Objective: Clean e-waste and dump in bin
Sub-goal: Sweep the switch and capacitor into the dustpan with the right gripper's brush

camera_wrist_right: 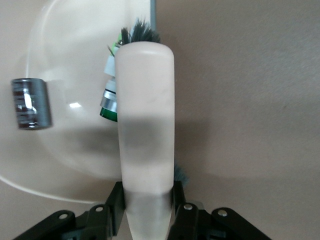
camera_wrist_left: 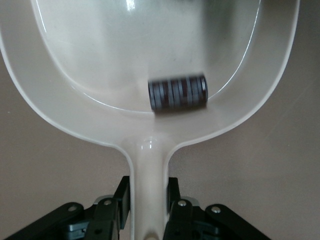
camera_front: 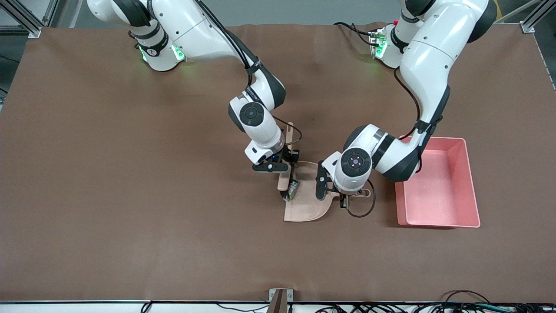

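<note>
left pincer [camera_wrist_left: 147,212]: clamped on the dustpan [camera_front: 309,204] handle, a little above the tabletop [camera_front: 130,195], w/ the pan's scoop pointing toward the right arm's end. In front view it sits under the left wrist [camera_front: 344,196], beside the bin.
right pincer [camera_wrist_right: 147,207]: clamped on the brush [camera_wrist_right: 145,125] handle, over the dustpan's open edge; brush tilted, bristles [camera_wrist_right: 140,34] down at the pan mouth. In front view [camera_front: 284,167].
dustpan: beige, flat on tabletop, roughly mid-table, between the 2 pincers; handle end toward the bin.
cylinder [camera_wrist_left: 177,93]: dark maroon-black, ribbed, lying on its side inside the dustpan, against the curved back wall near the handle root. Also seen from right wrist [camera_wrist_right: 30,103], apart from the brush.
white-grey part [camera_wrist_right: 110,85]: green label, partly hidden by brush handle; lies in the pan mouth, touching or just beside the bristles. Front view [camera_front: 292,189] shows it at the brush tip on the pan's edge.
bin [camera_front: 471,182]: pink tub, on tabletop toward the left arm's end, just beside the dustpan handle; left arm's elbow overhangs one corner. Neither part is in it.
</note>
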### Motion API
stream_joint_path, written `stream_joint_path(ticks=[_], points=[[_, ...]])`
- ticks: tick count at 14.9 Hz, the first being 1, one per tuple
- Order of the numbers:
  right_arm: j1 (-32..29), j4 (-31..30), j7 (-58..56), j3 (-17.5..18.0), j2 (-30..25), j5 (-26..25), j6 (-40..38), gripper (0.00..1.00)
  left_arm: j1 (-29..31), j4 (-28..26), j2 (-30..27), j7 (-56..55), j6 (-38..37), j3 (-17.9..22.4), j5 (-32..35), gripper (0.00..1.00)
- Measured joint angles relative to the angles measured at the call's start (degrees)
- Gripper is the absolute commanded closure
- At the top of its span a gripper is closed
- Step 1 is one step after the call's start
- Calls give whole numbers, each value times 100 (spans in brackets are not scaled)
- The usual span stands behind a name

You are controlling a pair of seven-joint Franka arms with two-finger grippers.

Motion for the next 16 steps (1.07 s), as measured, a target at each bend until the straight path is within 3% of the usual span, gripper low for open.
stream_joint_path(ticks=[12,16], points=[[401,222,-781,-50,18,-185,-18,99,-1,6,0,0,-28,8,0,100],[114,379,-937,-128,-17,-203,-629,99,-2,24,1,0,-59,17,0,100]])
